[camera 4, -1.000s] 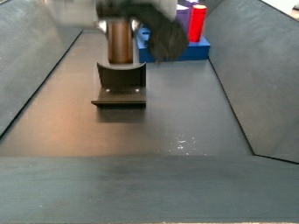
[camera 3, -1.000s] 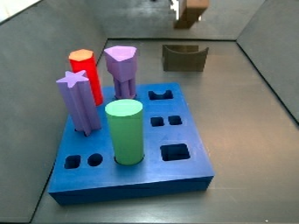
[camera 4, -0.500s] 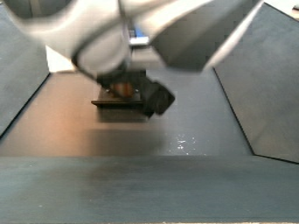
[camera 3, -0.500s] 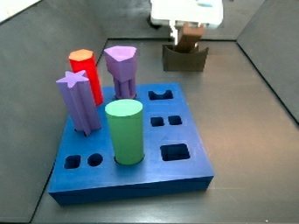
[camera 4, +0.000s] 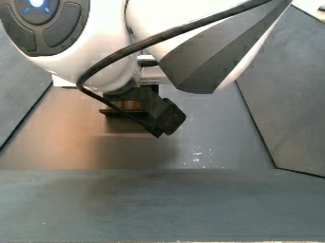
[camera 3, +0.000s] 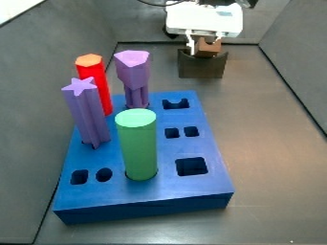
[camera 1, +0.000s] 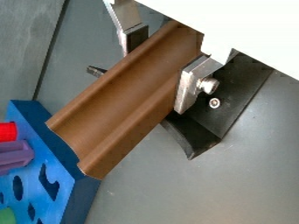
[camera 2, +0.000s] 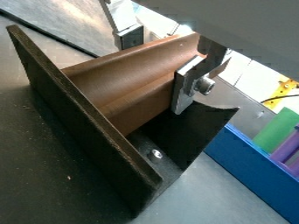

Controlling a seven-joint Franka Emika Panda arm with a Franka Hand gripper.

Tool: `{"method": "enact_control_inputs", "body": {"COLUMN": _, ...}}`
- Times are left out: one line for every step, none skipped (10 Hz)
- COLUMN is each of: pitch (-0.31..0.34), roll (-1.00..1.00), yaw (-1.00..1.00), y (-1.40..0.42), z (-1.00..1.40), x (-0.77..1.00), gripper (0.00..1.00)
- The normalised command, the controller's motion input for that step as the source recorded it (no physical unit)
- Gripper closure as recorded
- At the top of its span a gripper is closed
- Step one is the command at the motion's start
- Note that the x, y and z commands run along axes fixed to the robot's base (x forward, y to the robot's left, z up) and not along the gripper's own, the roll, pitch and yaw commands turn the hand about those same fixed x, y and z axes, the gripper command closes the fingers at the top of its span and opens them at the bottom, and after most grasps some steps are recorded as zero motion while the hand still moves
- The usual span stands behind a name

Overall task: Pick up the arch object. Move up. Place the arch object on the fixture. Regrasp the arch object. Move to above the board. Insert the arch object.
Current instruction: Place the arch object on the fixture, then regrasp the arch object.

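My gripper (camera 3: 205, 41) is at the far end of the floor, right over the fixture (camera 3: 202, 65). It is shut on the arch object (camera 1: 128, 101), a long brown flat-sided block lying crosswise between the silver fingers (camera 1: 194, 80). In both wrist views the arch object (camera 2: 135, 83) sits down in the dark fixture (camera 2: 82, 127), against its notch. The fixture also shows behind the block (camera 1: 225, 118). The blue board (camera 3: 192, 144) lies nearer the front, and its edge shows in both wrist views (camera 1: 35, 162) (camera 2: 263, 175). In a side view the arm (camera 4: 165, 47) hides most of the scene.
On the board stand a red-orange hexagonal peg (camera 3: 90, 81), two purple pegs (camera 3: 133, 77) (camera 3: 84, 110) and a green cylinder (camera 3: 136, 144). Several holes on the board's right side are open. Grey sloping walls (camera 3: 294, 86) enclose the floor.
My gripper has come down with the arch object from above the fixture onto it. The arm now fills the side view that showed the fixture.
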Motion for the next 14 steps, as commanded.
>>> {"method": "enact_control_inputs", "body": {"pitch": -0.029, "roll": -0.04, "yaw": -0.07, "y": 0.03, "z": -0.19, "x": 0.06, "gripper": 1.0}}
{"method": "enact_control_inputs", "body": {"pitch": 0.0, "roll": 0.0, "yaw": 0.0, "y": 0.0, "z": 0.0, "x": 0.0, "gripper": 0.0}}
{"method": "enact_control_inputs", "body": {"pitch": 0.003, "roll": -0.03, "yaw": 0.01, "y": 0.0, "z": 1.0, "x": 0.0, "gripper": 0.0}}
{"method": "enact_control_inputs", "body": {"pitch": 0.004, "roll": -0.02, "yaw": 0.01, "y": 0.0, "z": 1.0, "x": 0.0, "gripper": 0.0}}
{"method": "enact_control_inputs", "body": {"pitch": -0.001, "roll": -0.01, "yaw": 0.02, "y": 0.01, "z": 1.0, "x": -0.02, "gripper": 0.0}}
{"method": "enact_control_inputs", "body": {"pitch": -0.01, "roll": -0.01, "yaw": 0.02, "y": 0.01, "z": 1.0, "x": -0.03, "gripper": 0.0}}
{"method": "enact_control_inputs", "body": {"pitch": -0.022, "roll": 0.0, "yaw": 0.03, "y": 0.0, "z": 1.0, "x": -0.05, "gripper": 0.0}}
{"method": "enact_control_inputs", "body": {"pitch": -0.029, "roll": -0.01, "yaw": 0.03, "y": 0.0, "z": 0.87, "x": -0.05, "gripper": 0.0}}
{"method": "enact_control_inputs", "body": {"pitch": -0.033, "roll": -0.01, "yaw": 0.03, "y": 0.0, "z": 0.68, "x": -0.05, "gripper": 0.0}}
{"method": "enact_control_inputs", "body": {"pitch": -0.039, "roll": -0.02, "yaw": 0.04, "y": 0.0, "z": 0.43, "x": -0.05, "gripper": 0.0}}
{"method": "enact_control_inputs", "body": {"pitch": -0.045, "roll": -0.02, "yaw": 0.05, "y": 0.0, "z": 0.24, "x": -0.05, "gripper": 0.0}}
{"method": "enact_control_inputs", "body": {"pitch": 0.027, "roll": 1.0, "yaw": 0.03, "y": -1.0, "z": 0.96, "x": -0.02, "gripper": 0.0}}
{"method": "enact_control_inputs", "body": {"pitch": 0.027, "roll": 1.0, "yaw": 0.03, "y": -1.0, "z": 0.93, "x": -0.01, "gripper": 0.0}}
{"method": "enact_control_inputs", "body": {"pitch": 0.022, "roll": 1.0, "yaw": 0.03, "y": -1.0, "z": 0.91, "x": -0.04, "gripper": 0.0}}
